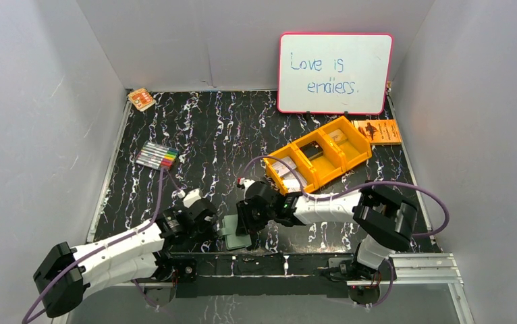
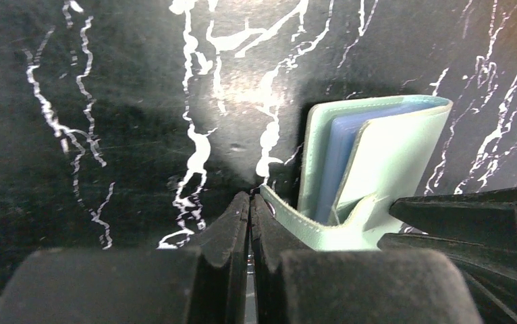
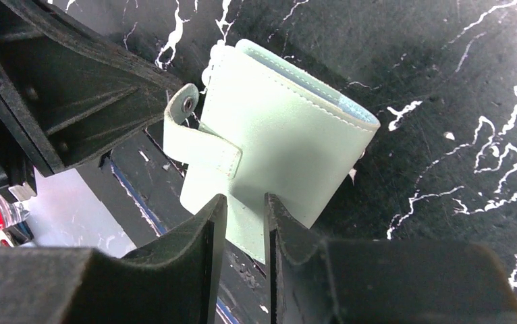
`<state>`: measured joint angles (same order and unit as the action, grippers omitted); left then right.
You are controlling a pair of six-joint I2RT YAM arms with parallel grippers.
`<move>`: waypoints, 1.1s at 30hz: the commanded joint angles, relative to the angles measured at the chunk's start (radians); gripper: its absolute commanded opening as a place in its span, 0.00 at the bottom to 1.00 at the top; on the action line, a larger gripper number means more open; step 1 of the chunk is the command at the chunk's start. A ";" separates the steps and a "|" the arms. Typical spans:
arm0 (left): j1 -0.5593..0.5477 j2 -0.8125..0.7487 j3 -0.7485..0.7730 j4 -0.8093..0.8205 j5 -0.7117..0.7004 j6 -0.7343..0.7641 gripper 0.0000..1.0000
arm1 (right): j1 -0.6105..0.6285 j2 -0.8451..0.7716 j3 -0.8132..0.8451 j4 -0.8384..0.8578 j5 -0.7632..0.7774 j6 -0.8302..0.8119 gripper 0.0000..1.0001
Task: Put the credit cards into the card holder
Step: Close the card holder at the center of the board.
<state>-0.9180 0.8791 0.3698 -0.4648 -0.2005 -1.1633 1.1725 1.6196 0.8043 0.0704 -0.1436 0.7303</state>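
jaws: left gripper (image 2: 250,202) fully closed, tips against the card holder (image 3: 289,135) at its snap strap (image 3: 202,145), seemingly steadying it, pinch unclear | right gripper (image 3: 246,206) partly apart astride the near cover edge, probably to open it, clamp unclear | card holder folded on marbled table (image 1: 208,135) | credit cards (image 1: 281,167) wait in orange tray (image 1: 337,173)

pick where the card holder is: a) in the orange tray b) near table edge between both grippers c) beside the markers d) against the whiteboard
b: the card holder lies at the near edge, with the left gripper and right gripper either side.
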 commanded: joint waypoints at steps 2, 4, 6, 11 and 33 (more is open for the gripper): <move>0.004 -0.066 0.025 -0.118 -0.055 0.005 0.03 | 0.004 0.028 0.050 -0.016 0.015 -0.002 0.36; 0.005 -0.078 0.046 -0.141 -0.066 -0.002 0.07 | 0.005 0.039 0.060 -0.037 0.025 -0.005 0.37; 0.005 -0.081 0.081 -0.167 -0.084 -0.008 0.13 | 0.006 0.046 0.066 -0.052 0.033 -0.009 0.37; 0.005 -0.072 0.234 -0.261 -0.127 -0.002 0.35 | 0.005 0.068 0.071 -0.069 0.044 -0.011 0.38; 0.005 0.166 0.138 -0.069 0.022 0.082 0.42 | 0.007 0.043 0.041 -0.054 0.045 0.008 0.43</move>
<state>-0.9180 1.0569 0.5465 -0.5320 -0.1925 -1.0771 1.1740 1.6596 0.8612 0.0326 -0.1410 0.7494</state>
